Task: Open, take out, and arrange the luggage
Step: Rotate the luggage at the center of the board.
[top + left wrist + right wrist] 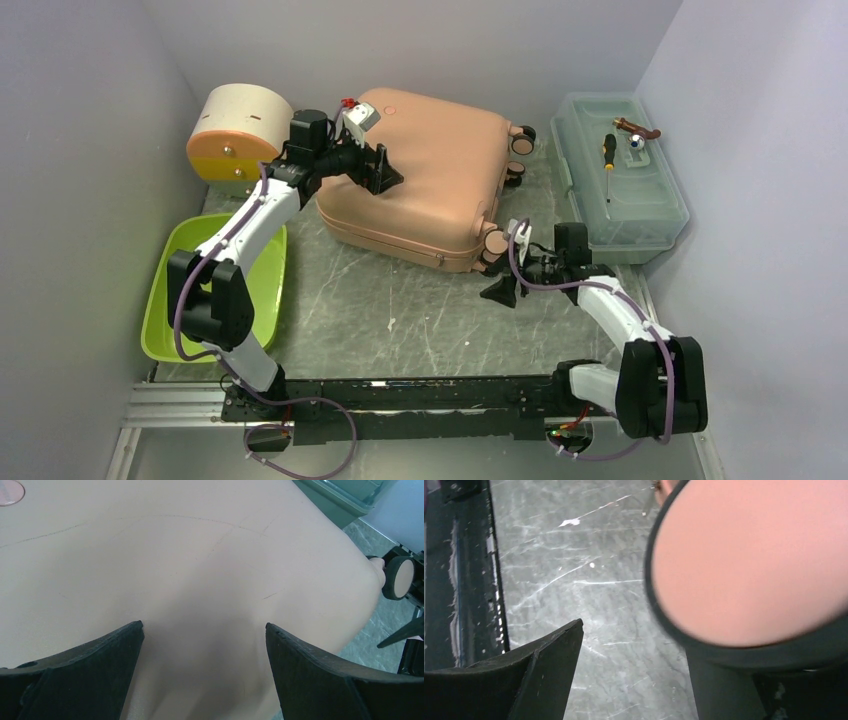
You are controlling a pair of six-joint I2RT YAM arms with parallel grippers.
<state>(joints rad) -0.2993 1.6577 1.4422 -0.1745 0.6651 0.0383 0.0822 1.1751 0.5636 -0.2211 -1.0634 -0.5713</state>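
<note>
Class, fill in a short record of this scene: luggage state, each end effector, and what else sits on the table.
luggage: closed, lying flat, wheels toward the right
left end effector: open, over the luggage's top shell
right end effector: open, beside the near wheel
around it: toolbox, green bin, cream round box

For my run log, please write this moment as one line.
suitcase: closed, lying flat | left gripper: open, over its top | right gripper: open, beside a corner wheel
</note>
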